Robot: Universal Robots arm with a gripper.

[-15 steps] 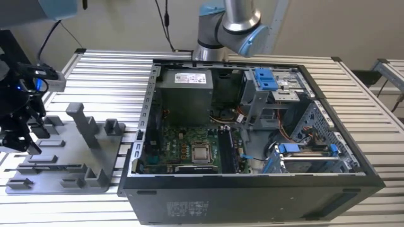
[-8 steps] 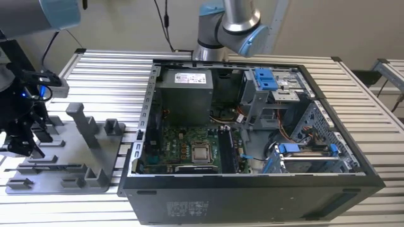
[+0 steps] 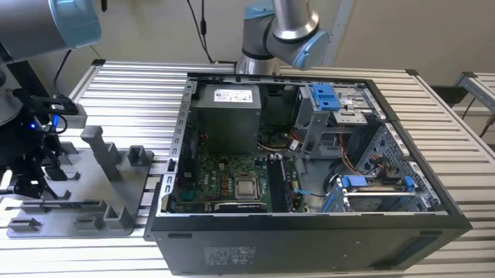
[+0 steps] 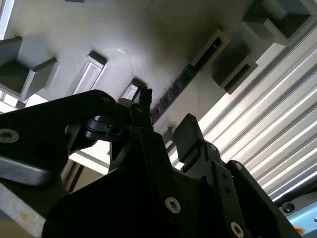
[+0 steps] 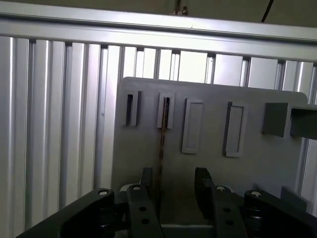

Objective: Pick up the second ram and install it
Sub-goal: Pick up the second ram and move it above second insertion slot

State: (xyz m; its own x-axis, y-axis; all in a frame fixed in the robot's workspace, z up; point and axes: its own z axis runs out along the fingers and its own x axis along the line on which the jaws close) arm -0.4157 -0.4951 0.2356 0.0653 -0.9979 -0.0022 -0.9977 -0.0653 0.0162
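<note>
Robot claw (image 5: 174, 186) hovers low over a grey plastic tray (image 5: 277, 163), seen in both wrist views. Claw is spread: its two black fingers (image 5: 203, 181) stand apart w/ a clear gap between them. The RAM stick (image 5: 161, 144), a thin dark strip, stands on edge in one of a row of narrow slots (image 5: 192, 125) in the tray, and its near end runs into the gap between the fingers. It sits close beside one finger and well off the other; can't tell if it touches the near one. It is not pinched. In the second wrist view the same strip runs diagonally along its slot, w/ small dark chips along its face, ending next to a fingertip.

Exterior view: the arm (image 3: 46, 23), w/ pale blue joint caps, reaches down at that view's left, over the tray. The tray lies flat on a slatted metal tabletop (image 3: 124, 92) and carries several upright grey pegs (image 3: 101, 147). Just beside the tray, toward the view's right, an open black computer case (image 3: 309, 237) lies on its side. Inside: a green circuit board (image 3: 220, 174) w/ a square silver chip socket (image 3: 247, 188), a grey power box (image 3: 224, 113) behind it, and blue drive brackets (image 3: 325, 95).
</note>
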